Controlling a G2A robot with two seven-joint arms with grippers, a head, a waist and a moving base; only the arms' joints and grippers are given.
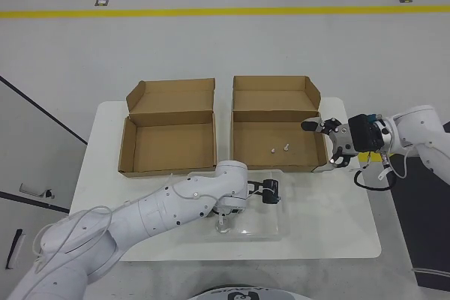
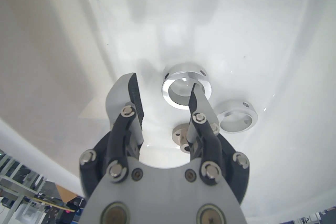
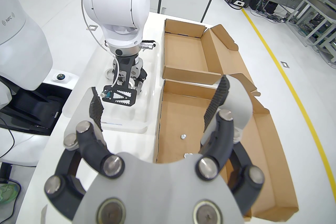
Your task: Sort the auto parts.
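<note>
In the left wrist view my left gripper [image 2: 163,80] is open low inside the clear tray [image 2: 236,12]. One finger [image 2: 195,101] dips into the bore of a silver ring collar [image 2: 174,78]; the other stands outside its rim. A second ring collar [image 2: 237,117] and a small flanged part [image 2: 179,135] lie close by. My right gripper [image 1: 326,139] is open and holds nothing, hovering at the right wall of the right cardboard box [image 1: 249,146]. Two small metal parts [image 1: 271,149] [image 1: 286,146] lie on that box's floor, and one shows as a small part [image 3: 183,136].
The left cardboard box [image 1: 169,142] stands beside the right one, both with lids folded back. The clear tray [image 1: 266,225] sits near the table's front edge, with the left arm [image 1: 210,199] stretched over it. White tabletop [image 1: 337,217] lies right of the tray.
</note>
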